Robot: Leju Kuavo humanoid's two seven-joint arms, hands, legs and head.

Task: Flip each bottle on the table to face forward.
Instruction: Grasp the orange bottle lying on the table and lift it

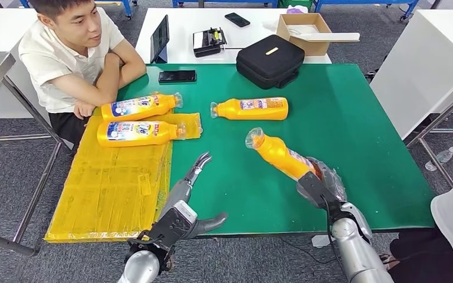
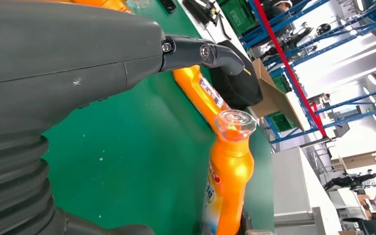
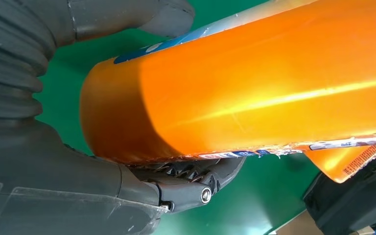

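We saw right hand grasping bottle; right wrist view revealed thumb on label; left hand released.

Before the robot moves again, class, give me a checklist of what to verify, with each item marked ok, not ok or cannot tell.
1. Right hand grips the held bottle: ok; fingers wrap its base.
2. Held bottle's cap end raised off the green table: ok.
3. Left hand free, holding nothing: ok.
4. Held bottle's label faces forward: cannot tell.
5. Two bottles on the yellow sheet show labels: ok.
6. Person's arm resting on the table corner, away from the held bottle: ok.
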